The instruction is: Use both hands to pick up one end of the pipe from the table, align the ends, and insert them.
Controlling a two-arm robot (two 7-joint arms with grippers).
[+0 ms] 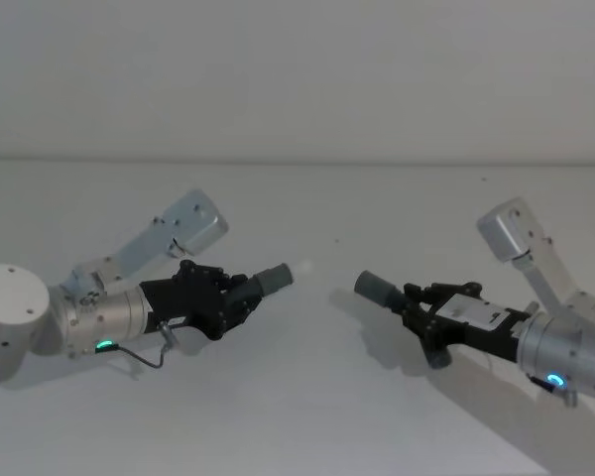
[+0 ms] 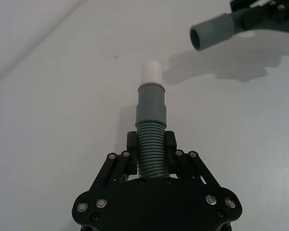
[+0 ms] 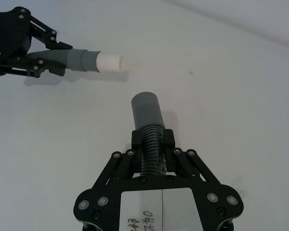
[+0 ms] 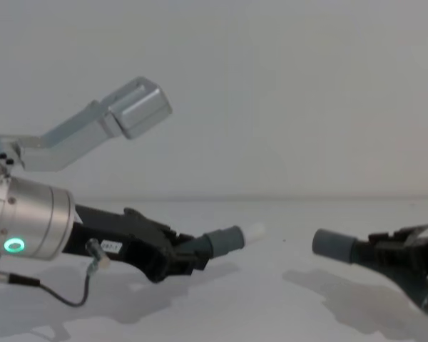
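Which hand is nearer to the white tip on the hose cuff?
Left. The left hand grips the hose piece bearing the white tip, just behind its cuff; the right hand holds the other piece across an open gap.

White-tipped hose (image 2: 151, 161) and plain hose (image 3: 151, 154) — dark grey plastic, ribbed bodies, each with a smooth matt cuff (image 2: 151, 103). Left gripper (image 2: 151, 143) and right gripper (image 3: 152, 139): matt black plastic, bright metal screws (image 2: 211, 199), the right bearing a white paper label (image 3: 159, 211). Wrist (image 4: 36, 217) — satin silver metal; table (image 1: 297, 416) smooth matt white.
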